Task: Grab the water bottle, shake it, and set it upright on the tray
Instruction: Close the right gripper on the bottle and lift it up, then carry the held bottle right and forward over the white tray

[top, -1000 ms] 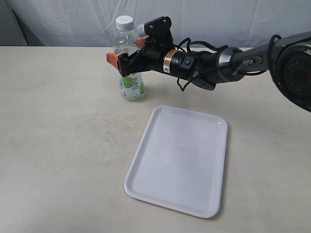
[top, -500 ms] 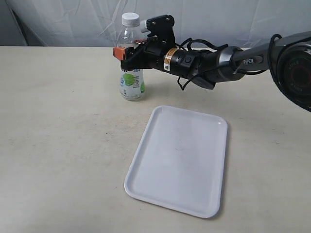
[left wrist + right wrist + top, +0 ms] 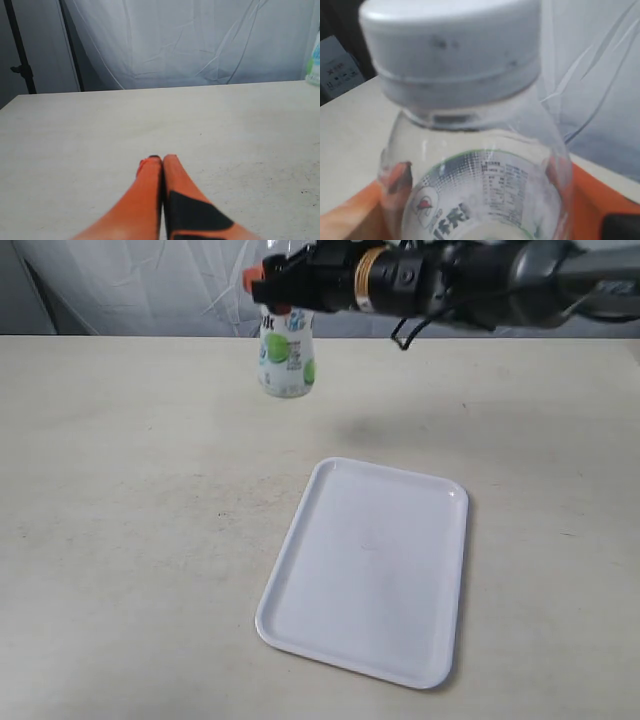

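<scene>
The water bottle (image 3: 286,362) hangs in the air above the table at the back left, its cap cut off by the top edge of the exterior view. My right gripper (image 3: 280,278) is shut on its upper body, reaching across from the right. In the right wrist view the bottle (image 3: 480,170) fills the frame, white cap up, with orange fingers (image 3: 592,200) on either side. The white tray (image 3: 370,565) lies flat and bare at the table's centre. My left gripper (image 3: 160,161) is shut on nothing, well above the table; the bottle (image 3: 314,62) shows at that view's edge.
A white curtain (image 3: 150,285) hangs behind the table's far edge. A dark stand (image 3: 17,50) is by the curtain in the left wrist view. The left arm does not show in the exterior view.
My right gripper closed on the bottle and lifted it off the table, rising toward the top of the exterior view. The tray has not moved.
</scene>
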Controlling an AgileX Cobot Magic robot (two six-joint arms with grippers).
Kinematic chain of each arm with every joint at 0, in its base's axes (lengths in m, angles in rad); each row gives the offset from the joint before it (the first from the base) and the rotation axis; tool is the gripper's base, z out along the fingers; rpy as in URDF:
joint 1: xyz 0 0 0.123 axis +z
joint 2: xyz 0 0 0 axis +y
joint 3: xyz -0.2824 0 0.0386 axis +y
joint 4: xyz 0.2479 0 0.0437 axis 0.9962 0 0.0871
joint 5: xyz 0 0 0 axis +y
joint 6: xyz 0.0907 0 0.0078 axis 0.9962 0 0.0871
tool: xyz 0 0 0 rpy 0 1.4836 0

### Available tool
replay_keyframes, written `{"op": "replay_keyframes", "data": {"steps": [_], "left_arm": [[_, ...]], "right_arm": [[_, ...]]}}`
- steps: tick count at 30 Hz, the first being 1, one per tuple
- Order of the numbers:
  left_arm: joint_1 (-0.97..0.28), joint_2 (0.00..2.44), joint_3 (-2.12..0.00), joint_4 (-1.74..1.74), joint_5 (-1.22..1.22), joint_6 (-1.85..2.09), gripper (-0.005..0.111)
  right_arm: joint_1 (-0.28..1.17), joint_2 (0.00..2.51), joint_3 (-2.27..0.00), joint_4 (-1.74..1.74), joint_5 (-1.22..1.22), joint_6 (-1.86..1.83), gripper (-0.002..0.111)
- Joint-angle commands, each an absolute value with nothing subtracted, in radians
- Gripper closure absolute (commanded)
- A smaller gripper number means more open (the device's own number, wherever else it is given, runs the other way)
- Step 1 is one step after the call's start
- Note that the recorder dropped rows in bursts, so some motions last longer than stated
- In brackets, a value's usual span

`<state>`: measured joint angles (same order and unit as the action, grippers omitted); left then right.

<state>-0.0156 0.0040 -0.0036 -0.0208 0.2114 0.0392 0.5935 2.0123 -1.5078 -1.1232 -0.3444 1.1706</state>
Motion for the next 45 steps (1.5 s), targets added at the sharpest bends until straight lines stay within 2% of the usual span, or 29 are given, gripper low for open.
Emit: {"op": "replay_keyframes", "data": {"steps": [1,7,12,15,25,28,34,42,45], "left_arm": [[-0.023,0.0,0.0,-0.02,0.202,0.034,0.106],[-0.023,0.0,0.0,-0.02,0.202,0.034,0.106],[-0.023,0.0,0.0,-0.02,0.202,0.034,0.106],[-0.023,0.0,0.0,-0.02,0.202,0.034,0.106],[-0.022,0.0,0.0,-0.02,0.202,0.034,0.106],[-0.022,0.0,0.0,-0.02,0.202,0.034,0.106],[-0.022,0.0,0.0,-0.02,0.202,0.034,0.106],[-0.022,0.0,0.0,-0.02,0.204,0.034,0.106],[-0.022,0.0,0.0,-0.02,0.204,0.034,0.106]], "right_arm": [[0.589,1.795,-1.439,-1.511,-0.276,1.491,0.109],[0.589,1.554,-1.207,-1.721,-0.308,1.684,0.109],[0.589,1.51,-0.877,-1.604,-0.255,1.646,0.109],[0.589,1.499,-0.784,-1.548,-0.279,1.582,0.109],[0.589,1.201,-1.011,-1.564,-0.276,1.561,0.109],[0.589,1.214,-0.953,-1.577,-0.298,1.565,0.109],[0.589,1.455,-0.686,-1.553,-0.356,1.569,0.109],[0.589,1.383,-0.755,-1.392,-0.57,1.455,0.109],[0.589,1.378,-0.755,-1.358,-0.555,1.403,0.109]]}}
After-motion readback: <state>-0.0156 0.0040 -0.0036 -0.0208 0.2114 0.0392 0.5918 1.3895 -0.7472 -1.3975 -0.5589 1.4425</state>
